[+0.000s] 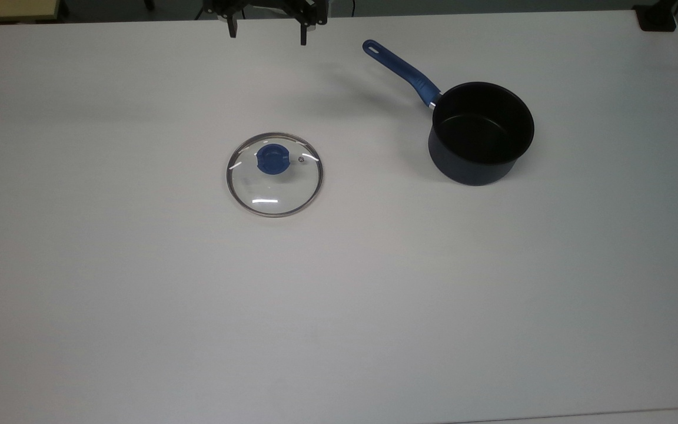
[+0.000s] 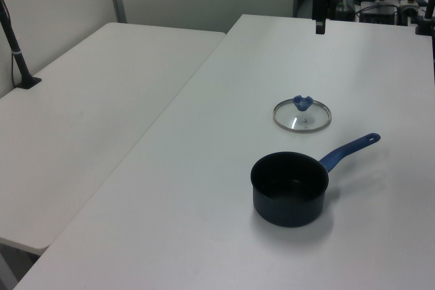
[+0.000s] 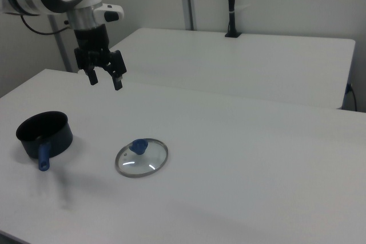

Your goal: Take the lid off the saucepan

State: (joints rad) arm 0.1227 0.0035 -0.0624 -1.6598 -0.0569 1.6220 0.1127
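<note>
The glass lid (image 1: 274,175) with its blue knob lies flat on the white table, apart from the saucepan (image 1: 481,133). In the left view the lid (image 2: 302,114) sits beyond the saucepan (image 2: 289,189); in the right view the lid (image 3: 141,158) is to the right of the saucepan (image 3: 44,133). The saucepan is uncovered, its black inside showing, its blue handle (image 1: 401,69) pointing to the top view's upper left. My gripper (image 3: 105,80) hangs open and empty high above the table, well away from the lid; it also appears at the top view's upper edge (image 1: 267,32) and in the left view (image 2: 319,25).
The white table (image 1: 339,294) spreads wide around both objects. A second white table (image 2: 81,120) adjoins it on the left view's left, with a black post (image 2: 15,52) clamped at its edge.
</note>
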